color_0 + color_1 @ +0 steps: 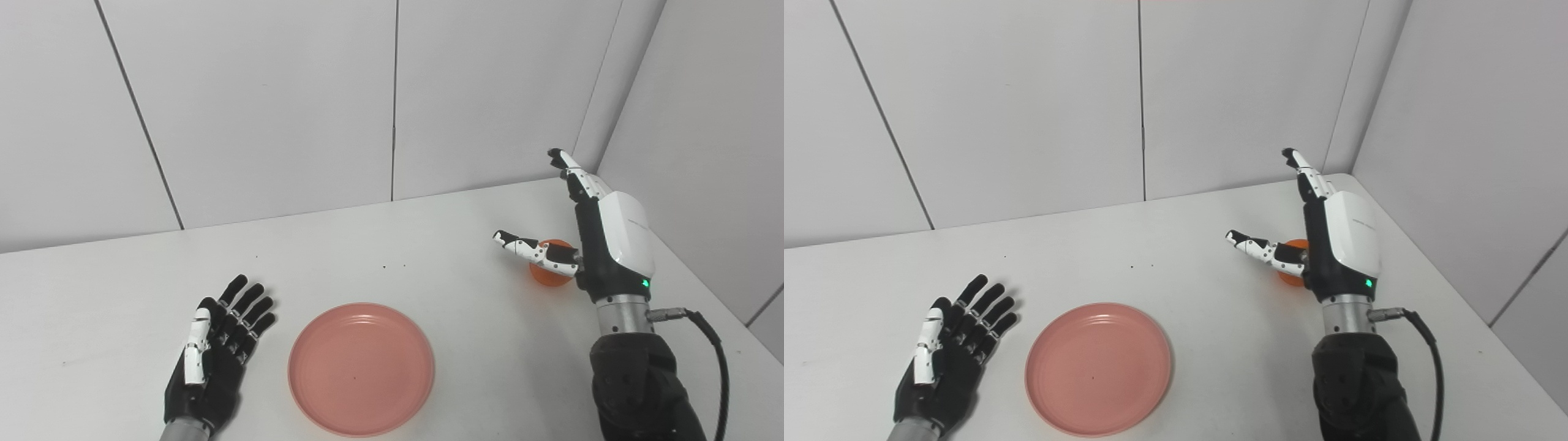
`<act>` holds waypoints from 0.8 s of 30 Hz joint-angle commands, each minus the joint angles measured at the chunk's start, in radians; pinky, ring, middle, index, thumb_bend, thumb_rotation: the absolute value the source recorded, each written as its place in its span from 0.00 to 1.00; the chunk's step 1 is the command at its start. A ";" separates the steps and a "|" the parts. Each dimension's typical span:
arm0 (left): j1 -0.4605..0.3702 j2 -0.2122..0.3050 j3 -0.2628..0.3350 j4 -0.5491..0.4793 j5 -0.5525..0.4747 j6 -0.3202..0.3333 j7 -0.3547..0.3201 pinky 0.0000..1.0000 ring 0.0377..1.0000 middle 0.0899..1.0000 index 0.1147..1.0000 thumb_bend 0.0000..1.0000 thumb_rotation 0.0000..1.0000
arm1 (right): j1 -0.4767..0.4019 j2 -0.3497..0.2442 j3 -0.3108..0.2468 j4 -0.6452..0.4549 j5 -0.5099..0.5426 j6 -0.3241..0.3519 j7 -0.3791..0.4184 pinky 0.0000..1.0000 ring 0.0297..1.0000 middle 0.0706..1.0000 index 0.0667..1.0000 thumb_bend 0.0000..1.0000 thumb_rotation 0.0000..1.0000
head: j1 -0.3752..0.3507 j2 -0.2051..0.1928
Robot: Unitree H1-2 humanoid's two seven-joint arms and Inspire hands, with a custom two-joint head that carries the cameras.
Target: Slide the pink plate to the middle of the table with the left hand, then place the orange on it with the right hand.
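The right hand is spread wide, holding nothing, around the small round orange at middle right. The left hand lies flat and empty beside the round pink plastic plate at the bottom. A clumsy grab could roll the orange away.

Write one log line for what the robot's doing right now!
left hand: open, beside pink plate | right hand: open, at orange | orange: on table, not plated
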 commanded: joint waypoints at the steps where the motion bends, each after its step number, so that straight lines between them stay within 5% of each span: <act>1: 0.007 0.008 0.008 0.021 -0.005 0.017 0.011 0.88 0.85 0.85 0.84 0.32 1.00 | -0.025 -0.034 -0.025 -0.018 -0.010 -0.008 -0.022 0.74 0.83 0.87 0.88 0.88 0.39 | -0.025 -0.004; 10: -0.001 0.017 0.013 0.042 -0.024 0.014 -0.005 0.89 0.87 0.87 0.86 0.32 1.00 | -0.016 -0.100 -0.041 0.062 -0.080 0.021 -0.004 0.73 0.83 0.88 0.90 0.89 0.40 | -0.032 -0.004; 24: 0.000 0.023 0.017 0.034 -0.030 0.020 0.002 0.88 0.86 0.86 0.85 0.31 1.00 | -0.020 -0.110 -0.045 0.191 -0.098 0.031 -0.014 0.69 0.82 0.87 0.89 0.94 0.42 | -0.036 0.002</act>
